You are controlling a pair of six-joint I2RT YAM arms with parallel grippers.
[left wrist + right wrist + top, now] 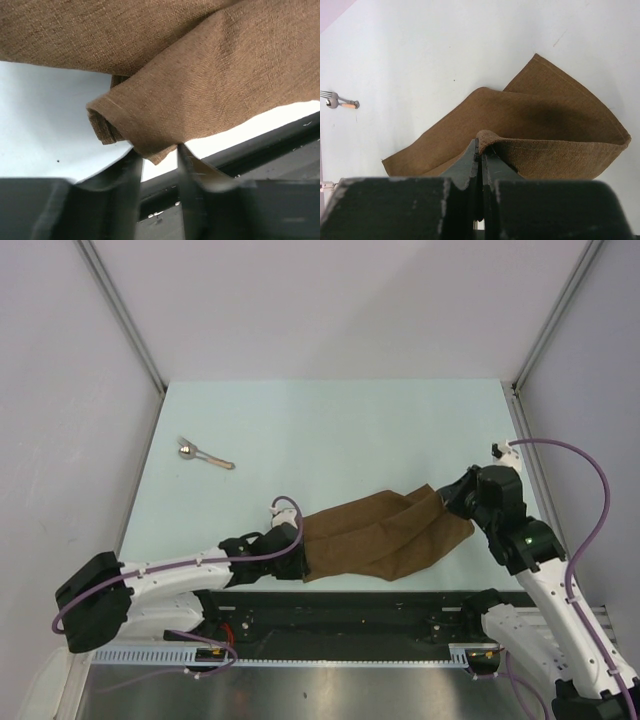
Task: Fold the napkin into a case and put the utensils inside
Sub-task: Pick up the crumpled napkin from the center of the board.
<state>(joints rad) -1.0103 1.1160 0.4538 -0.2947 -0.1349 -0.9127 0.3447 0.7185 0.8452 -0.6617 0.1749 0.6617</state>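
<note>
The brown napkin [375,530] lies folded into a long loose band near the table's front edge. My left gripper [298,548] is at its left end. In the left wrist view the jaws [157,150] stand apart, and a napkin [210,75] corner hangs just over the gap without being pinched. My right gripper [447,498] is at the right end; its jaws [481,147] are shut on a raised fold of the napkin [545,120]. The utensils [203,454], silver heads with a tan handle, lie far left on the table, and they also show in the right wrist view [340,102].
The pale green table [330,430] is walled in by grey panels with metal posts at the back corners. A black rail [350,605] runs along the near edge, just below the napkin and the left gripper.
</note>
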